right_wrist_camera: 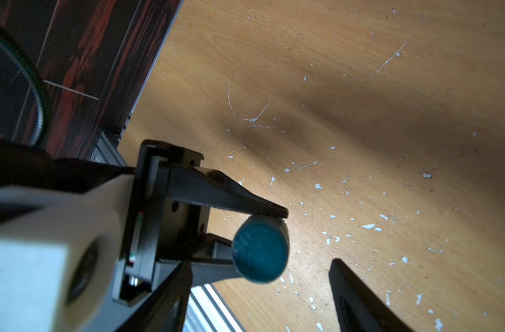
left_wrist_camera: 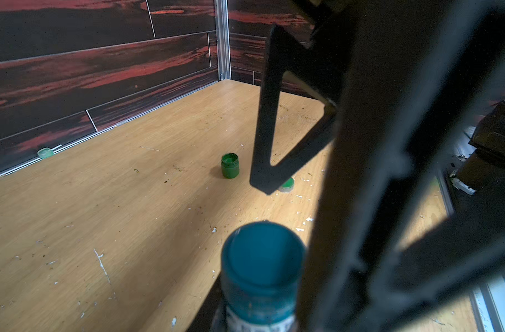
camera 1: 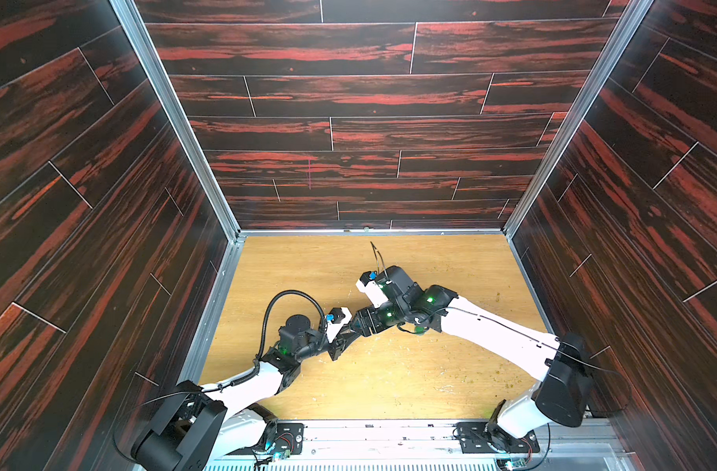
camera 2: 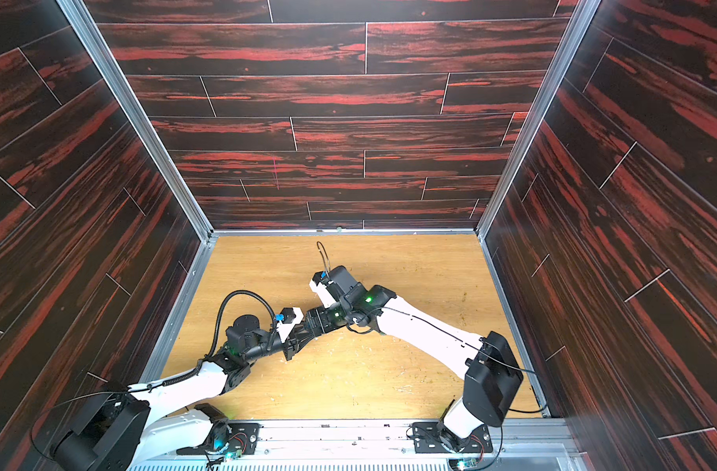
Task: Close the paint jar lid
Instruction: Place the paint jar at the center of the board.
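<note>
While the left gripper (right_wrist_camera: 258, 241) is clamping the teal paint jar (left_wrist_camera: 257, 304) by its body and holding it clear of the table (left_wrist_camera: 102, 215), the right gripper (camera 1: 350, 330) is hovering at the jar's top end. Its jaws are standing apart, with the fingers (right_wrist_camera: 357, 299) flanking the lid (right_wrist_camera: 258, 254) and neither one touching it. Lid is looking seated on the jar mouth already, same teal colour; whether it's threaded down tight, I can't tell from these views. Jar is sitting where the two arms are meeting, left of centre on the table. The grippers are hiding it in both top views, so only the wrist views are showing it. I'm reading this step as the tightening: one arm bracing, the other lining up to take the lid. Next move is calling for the right jaws to close square on the lid rim, centred. After that, a wrist turn in the tightening direction while the left grip is resisting the twist. Risk I'm watching: the lid is looking small and smooth, so an off-centre pinch is likely going to slip or cock it. Also lying on the table, not part of this: an open green jar (left_wrist_camera: 230, 166) with a green cap (left_wrist_camera: 287, 184) just beside it, and a pale cap (left_wrist_camera: 45, 152) at the foot of the wall (left_wrist_camera: 73, 72).
</note>
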Controlling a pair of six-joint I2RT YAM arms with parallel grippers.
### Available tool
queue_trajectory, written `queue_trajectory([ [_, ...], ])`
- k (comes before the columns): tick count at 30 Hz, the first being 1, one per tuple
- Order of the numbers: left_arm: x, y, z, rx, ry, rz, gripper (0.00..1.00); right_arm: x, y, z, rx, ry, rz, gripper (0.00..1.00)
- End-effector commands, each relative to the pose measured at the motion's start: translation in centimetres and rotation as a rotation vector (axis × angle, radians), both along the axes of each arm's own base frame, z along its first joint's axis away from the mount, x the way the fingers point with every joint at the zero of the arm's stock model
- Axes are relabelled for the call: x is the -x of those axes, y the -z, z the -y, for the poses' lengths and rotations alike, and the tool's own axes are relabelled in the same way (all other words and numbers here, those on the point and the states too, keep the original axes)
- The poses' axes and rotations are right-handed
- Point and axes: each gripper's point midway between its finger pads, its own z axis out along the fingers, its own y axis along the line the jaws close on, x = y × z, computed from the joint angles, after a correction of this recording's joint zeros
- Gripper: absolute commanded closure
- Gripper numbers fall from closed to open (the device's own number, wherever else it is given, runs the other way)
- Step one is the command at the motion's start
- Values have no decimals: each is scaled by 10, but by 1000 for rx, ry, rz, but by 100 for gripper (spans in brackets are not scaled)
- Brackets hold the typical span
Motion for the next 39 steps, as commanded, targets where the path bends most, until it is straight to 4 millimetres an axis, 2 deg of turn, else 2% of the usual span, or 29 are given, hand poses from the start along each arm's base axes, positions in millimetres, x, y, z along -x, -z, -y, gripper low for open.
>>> queue_trajectory([
  [1, -2, -12, 1, 11, 0, 41, 100, 1, 11, -1, 43, 38, -43, 28],
  [6, -2, -12, 0, 10, -2, 43, 100, 3, 17, -7, 56, 43, -65, 34],
  [13, -2, -11, 0, 8, -3, 42, 100, 0, 19, -11, 58, 72, -75, 47],
  [25, -2, -11, 1, 10, -2, 43, 100, 1, 27, -18, 96, 81, -100, 60],
  [31, -3, -10, 0, 9, -6, 42, 100, 1, 30, -19, 104, 88, -106, 72],
  [35, -4, -10, 0, 7, -11, 40, 89, -1, 30, -19, 103, 99, -101, 78],
  [39, -6, -8, -2, 2, -30, 34, 60, -7, 26, -17, 103, 125, -68, 81],
])
